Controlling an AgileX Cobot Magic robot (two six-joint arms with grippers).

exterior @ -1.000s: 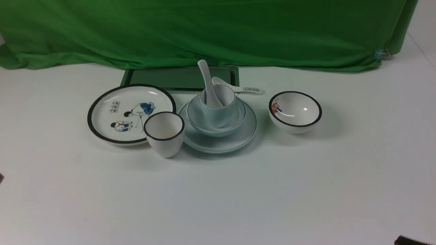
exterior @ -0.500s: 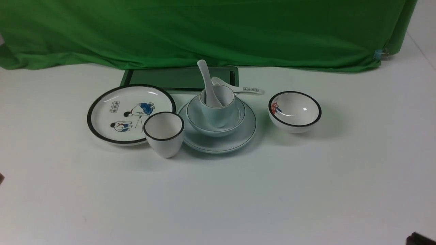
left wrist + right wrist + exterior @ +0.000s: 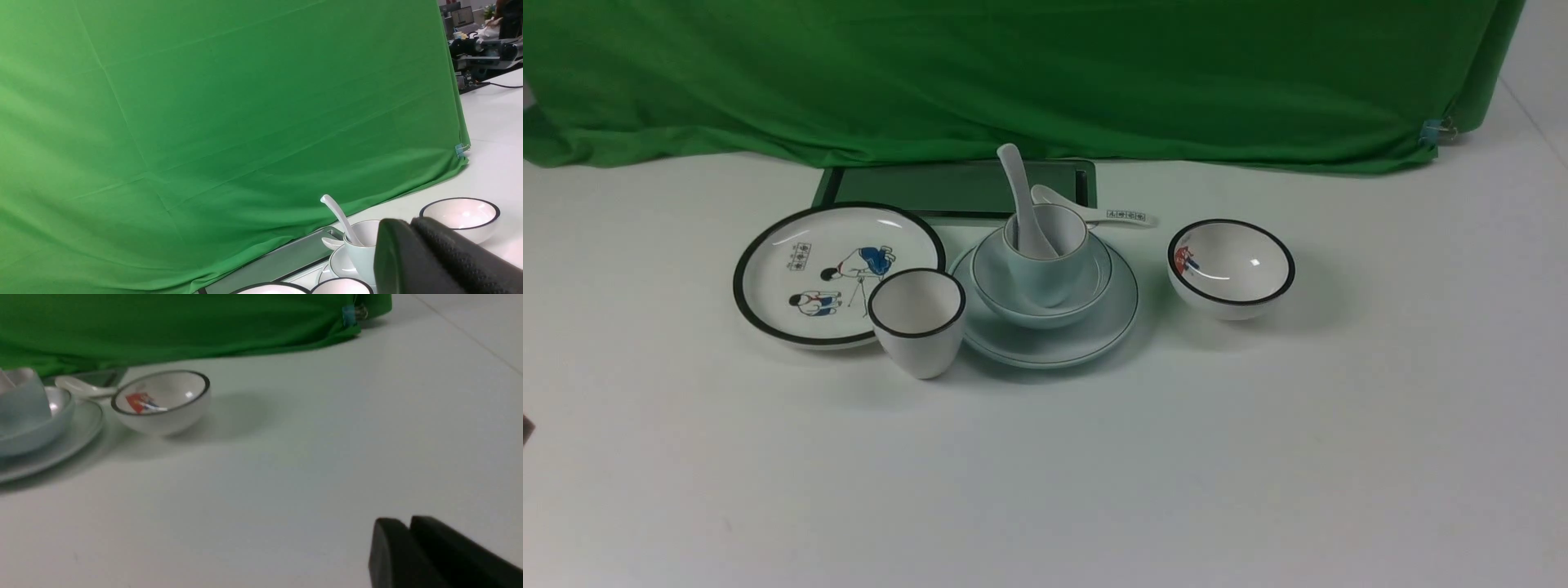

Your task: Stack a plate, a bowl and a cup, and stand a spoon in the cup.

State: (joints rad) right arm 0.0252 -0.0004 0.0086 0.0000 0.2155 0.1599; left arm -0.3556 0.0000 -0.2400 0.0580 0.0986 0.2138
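The plate (image 3: 1045,343) is seen at the centre of the front view on the white table (image 3: 1094,474); the bowl (image 3: 1041,306) is set on it, the cup (image 3: 1045,261) inside the bowl, and the spoon (image 3: 1023,200) is stood in the cup, handle tilted to the upper left; the left gripper (image 3: 410,228) is seen with fingers pressed together, empty; the right gripper (image 3: 408,528) is shown with fingers together, nothing between them.

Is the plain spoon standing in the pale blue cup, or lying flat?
Standing. The spoon has its scoop inside the cup, and its handle rises above the rim, leaning slightly left.
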